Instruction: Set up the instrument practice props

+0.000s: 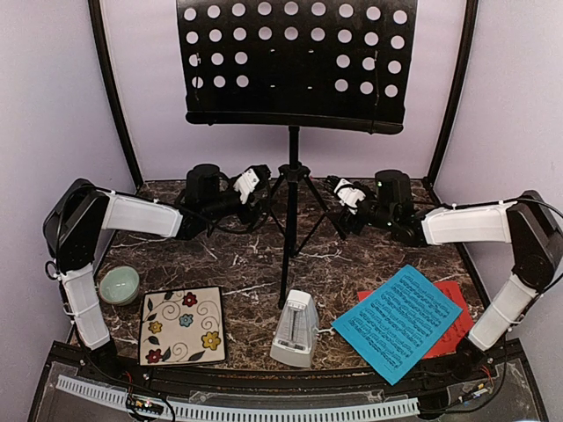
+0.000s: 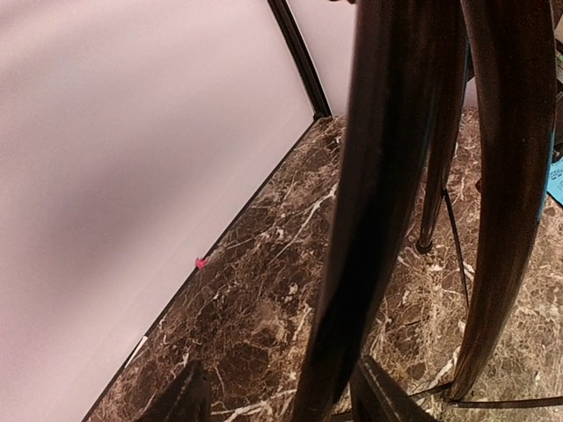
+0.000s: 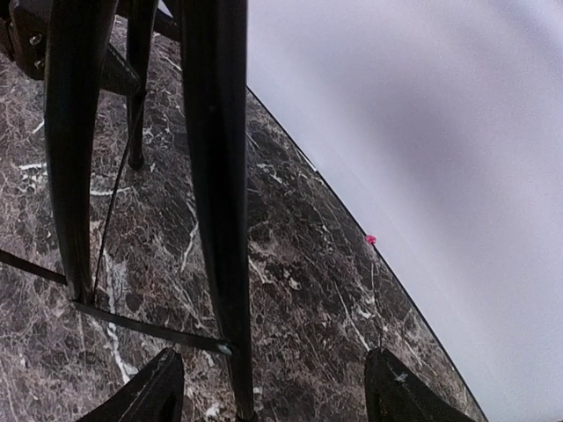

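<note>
At the back centre of the dark veined marble table (image 1: 246, 264), the black tripod music stand with hole-perforated desk (image 1: 295, 70) stands upright, its legs splayed between the two arms. Low beside the tripod, the left gripper (image 2: 281, 397) and the right gripper (image 3: 273, 391) both have their jaws parted. Each wrist view shows a glossy black leg running between the fingers with no visible pinch, so neither tool grips anything. At the near edge, in front of the tripod, stands the small white pyramid-shaped metronome (image 1: 295, 330). To its right the blue printed music sheet (image 1: 396, 321) lies flat, overlapping the red printed music sheet (image 1: 455, 308). The pale green bowl (image 1: 119, 284) and the square flower-patterned tile (image 1: 183, 325) lie at the near left, well apart from the stand. Probable hazards: the stand looks top-heavy, so an uneven pull, or one gripper closing before the other, could tip the desk forward onto the metronome. The smooth, thin legs may also slip through the fingers. The overlapped flat sheets may lift together or crease.
</note>
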Robot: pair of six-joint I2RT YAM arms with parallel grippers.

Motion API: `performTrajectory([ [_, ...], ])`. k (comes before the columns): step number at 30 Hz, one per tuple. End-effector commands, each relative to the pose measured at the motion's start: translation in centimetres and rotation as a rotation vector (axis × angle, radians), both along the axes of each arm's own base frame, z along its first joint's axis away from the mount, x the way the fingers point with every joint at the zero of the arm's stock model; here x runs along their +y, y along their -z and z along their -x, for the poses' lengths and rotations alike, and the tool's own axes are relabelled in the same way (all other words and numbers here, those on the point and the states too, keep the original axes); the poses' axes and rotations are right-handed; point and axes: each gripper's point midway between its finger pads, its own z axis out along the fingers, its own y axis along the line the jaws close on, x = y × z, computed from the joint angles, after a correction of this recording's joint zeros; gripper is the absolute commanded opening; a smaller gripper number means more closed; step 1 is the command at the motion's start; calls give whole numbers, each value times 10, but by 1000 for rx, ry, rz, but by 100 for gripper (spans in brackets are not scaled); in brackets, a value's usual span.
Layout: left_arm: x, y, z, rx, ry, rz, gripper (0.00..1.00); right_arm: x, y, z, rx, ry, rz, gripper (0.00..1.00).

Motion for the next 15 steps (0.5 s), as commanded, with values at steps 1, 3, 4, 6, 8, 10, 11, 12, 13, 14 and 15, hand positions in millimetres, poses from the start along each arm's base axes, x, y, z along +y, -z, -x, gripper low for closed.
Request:
performTrajectory([
  [1, -3, -13, 0, -39, 14, 28, 54, 17, -29, -15, -85, -38, -70, 71],
  [3, -2, -13, -2, -45, 10, 30, 53, 17, -29, -20, -90, -36, -66, 70],
  [4, -2, -13, -2, -47, 8, 30, 52, 17, -31, -23, -95, -34, -67, 69],
  [6, -2, -12, -3, -48, 9, 30, 51, 17, -32, -26, -100, -39, -73, 67],
  [8, -2, -12, -3, -51, 11, 31, 50, 18, -35, -29, -104, -44, -80, 65],
  [10, -1, -12, -3, -53, 8, 27, 49, 21, -36, -30, -104, -56, -84, 63],
  [11, -1, -12, -3, -57, 7, 25, 48, 22, -36, -32, -104, -60, -86, 62],
  [12, 0, -11, -4, -59, 6, 22, 48, 24, -35, -33, -104, -66, -86, 61],
  [13, 0, -11, -4, -62, 5, 18, 47, 25, -35, -34, -103, -70, -84, 60],
  [14, 0, -12, -4, -65, 5, 16, 46, 27, -34, -35, -101, -73, -81, 60],
  [15, 1, -12, -5, -67, 4, 17, 46, 27, -33, -37, -100, -75, -77, 59],
])
